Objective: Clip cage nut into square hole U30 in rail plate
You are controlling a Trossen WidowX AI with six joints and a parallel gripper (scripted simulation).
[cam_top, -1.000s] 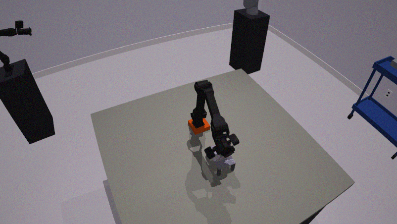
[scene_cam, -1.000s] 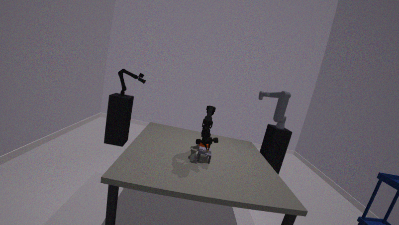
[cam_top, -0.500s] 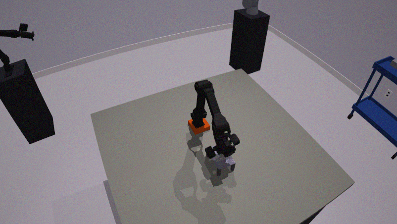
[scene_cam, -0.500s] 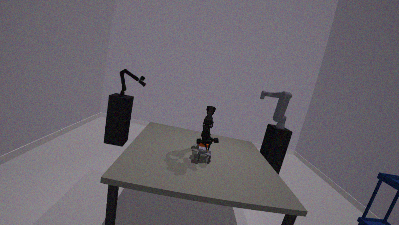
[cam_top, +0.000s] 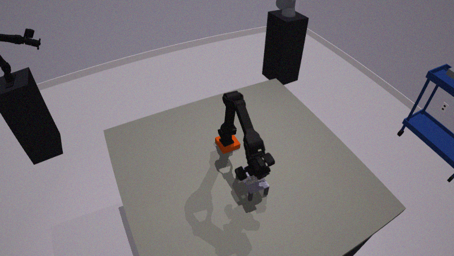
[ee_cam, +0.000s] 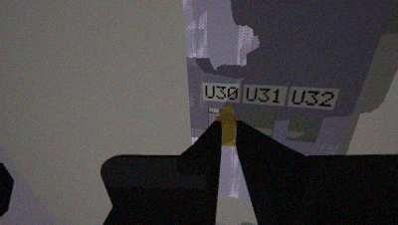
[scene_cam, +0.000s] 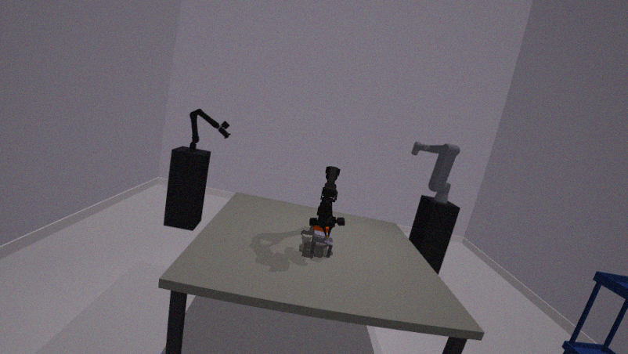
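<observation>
In the wrist view we see the claw [cam_top: 253,178] [scene_cam: 326,234] [ee_cam: 227,126] pinching the yellow cage nut [scene_cam: 326,237] [ee_cam: 228,130] between its fingertips. We find the nut at the hole position marked U30, with the U30 label [ee_cam: 221,93] near 12 o'clock from it and the U31 hole [ee_cam: 261,123] toward 3 o'clock. We cannot tell whether its wings are through, as the claw hides much of that hole. The rail plate [cam_top: 262,183] [scene_cam: 323,240] [ee_cam: 214,45] stands on legs on the surface [cam_top: 302,165] [scene_cam: 281,285] [ee_cam: 90,85]. Taking the plate as centre in the top view, we have the orange base [cam_top: 235,146] [scene_cam: 318,228] at 11 o'clock. Farther out, we see a blue cart [cam_top: 429,130] [scene_cam: 585,312] toward 2 o'clock and a black pedestal [cam_top: 284,47] [scene_cam: 433,232] near 12 o'clock
</observation>
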